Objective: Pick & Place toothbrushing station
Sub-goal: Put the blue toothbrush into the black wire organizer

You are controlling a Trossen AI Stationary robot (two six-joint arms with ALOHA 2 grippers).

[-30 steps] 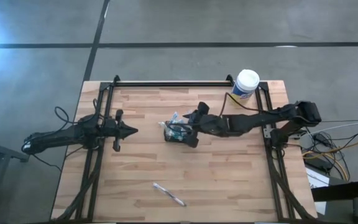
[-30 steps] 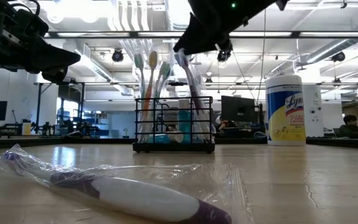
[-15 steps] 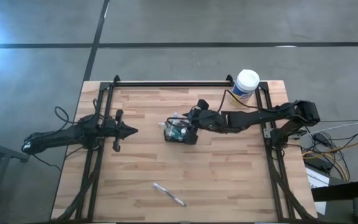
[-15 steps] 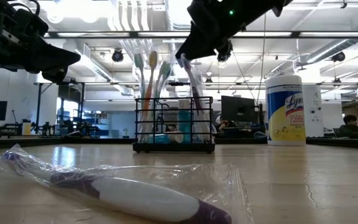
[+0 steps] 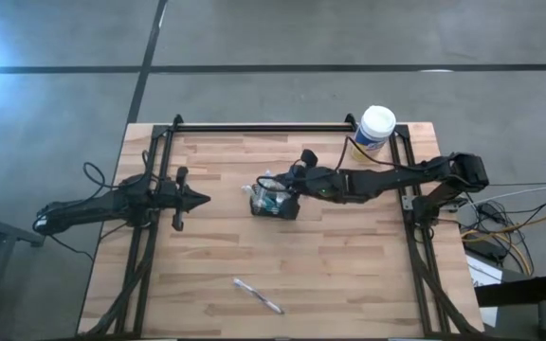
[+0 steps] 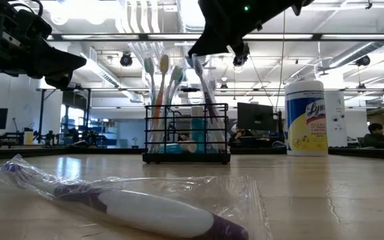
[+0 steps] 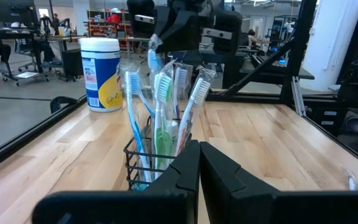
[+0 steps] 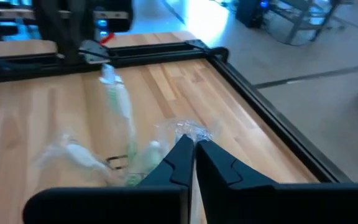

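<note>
The toothbrushing station [image 5: 273, 203], a small black wire holder [image 6: 187, 137], stands upright on its base at mid-table with several toothbrushes upright in it, some in clear wrappers [image 7: 166, 93]. My right gripper [image 5: 282, 184] reaches in from the table's right, above the brush tops [image 6: 204, 52], and is shut on the top of one wrapped toothbrush. My left gripper [image 5: 204, 199] waits shut and level to the holder's left, touching nothing [image 7: 199, 149]. My right gripper pinches the crinkled top end of a toothbrush's clear wrapper [image 8: 188, 130] between its two fingertips. It comes slanting down from the table's right. The brush [image 7: 152, 62] stays upright below the fingers with its lower end inside the holder.
Another wrapped toothbrush [image 5: 257, 296] lies flat near the table's near edge [image 6: 132, 203]. A white-lidded wipes canister [image 5: 375, 126] stands at the far right corner. Black frame rails [image 5: 254, 127] run along the far edge and both sides.
My right gripper's fingers, spread wide on either side of the brush tops a second ago, have shut above the holder. The holder and its brushes have stayed in place.
</note>
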